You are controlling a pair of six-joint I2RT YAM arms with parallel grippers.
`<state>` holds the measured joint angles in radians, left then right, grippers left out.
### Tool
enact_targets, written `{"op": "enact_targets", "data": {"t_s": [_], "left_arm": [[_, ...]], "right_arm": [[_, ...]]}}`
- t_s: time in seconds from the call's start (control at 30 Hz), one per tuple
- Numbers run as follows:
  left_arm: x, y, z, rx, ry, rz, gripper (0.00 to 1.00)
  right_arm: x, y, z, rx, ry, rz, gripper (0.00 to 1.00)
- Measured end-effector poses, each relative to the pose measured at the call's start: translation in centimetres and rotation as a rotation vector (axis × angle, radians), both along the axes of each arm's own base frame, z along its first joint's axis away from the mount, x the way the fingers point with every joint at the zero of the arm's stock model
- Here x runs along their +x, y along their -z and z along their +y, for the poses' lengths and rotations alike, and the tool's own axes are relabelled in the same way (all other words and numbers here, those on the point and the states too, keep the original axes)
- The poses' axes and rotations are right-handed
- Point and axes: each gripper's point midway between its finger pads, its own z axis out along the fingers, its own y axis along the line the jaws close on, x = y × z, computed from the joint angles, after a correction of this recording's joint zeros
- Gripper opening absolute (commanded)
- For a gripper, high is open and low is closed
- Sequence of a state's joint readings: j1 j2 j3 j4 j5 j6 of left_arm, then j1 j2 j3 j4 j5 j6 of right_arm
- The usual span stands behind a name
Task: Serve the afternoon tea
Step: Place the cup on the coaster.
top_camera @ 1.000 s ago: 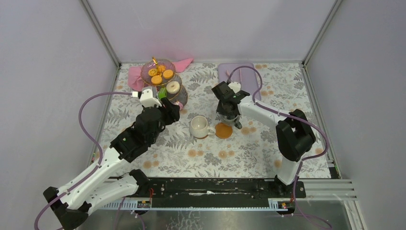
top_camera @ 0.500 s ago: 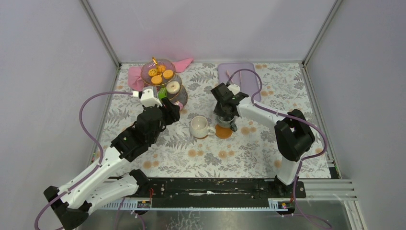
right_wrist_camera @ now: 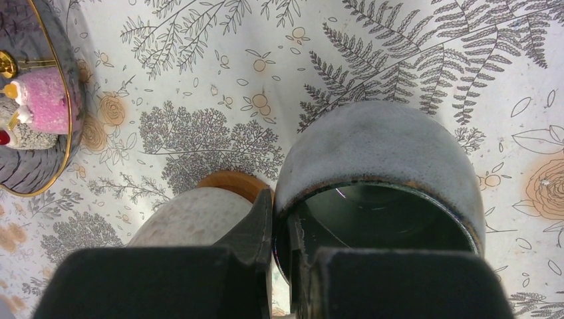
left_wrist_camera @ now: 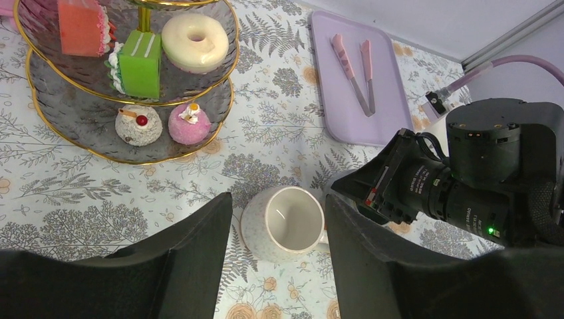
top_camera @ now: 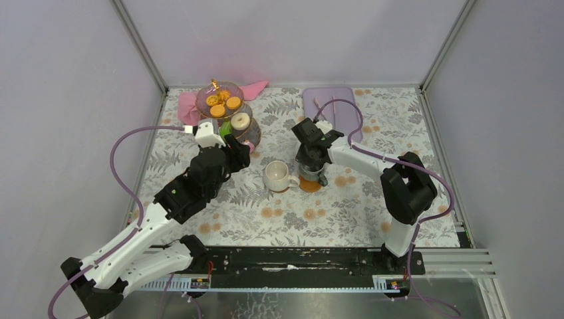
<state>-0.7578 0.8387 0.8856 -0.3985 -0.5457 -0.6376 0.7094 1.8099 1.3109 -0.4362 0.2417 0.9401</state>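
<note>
Grey-green mug point(right_wrist_camera: 379, 153) is hanging from your right gripper point(right_wrist_camera: 279, 222), whose fingers are pinching its wall, one inside the rim and one outside. A wooden coaster point(right_wrist_camera: 229, 181) is peeking out just beyond the outer finger, mostly hidden under the cream mug; whether the grey-green mug's base is touching its own coaster I cannot tell. The cream mug point(right_wrist_camera: 193, 216) is standing very close on that same outer side, so you are working with little room. Aim at keeping the mug upright and centred over its own coaster. When releasing, you are probably safest parting the fingers only slightly and rising straight up, since a wide opening risks the outer finger nudging the cream mug. Your left gripper point(left_wrist_camera: 278, 203) is hanging partly open and gripping nothing, with the cream mug just ahead between its fingers and the glass stand point(left_wrist_camera: 80, 133) lying ahead to its left.
</note>
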Motion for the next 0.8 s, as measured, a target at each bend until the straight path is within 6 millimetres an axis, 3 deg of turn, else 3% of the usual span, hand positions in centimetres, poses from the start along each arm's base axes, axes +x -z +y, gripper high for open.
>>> {"op": "enact_targets", "data": {"t_s": [0.8], "left_arm": [[0.0, 0.2, -0.5, -0.009, 0.005, 0.010, 0.60]], "right_arm": [[-3.0, 0.0, 0.2, 0.005, -0.012, 0.097, 0.00]]}}
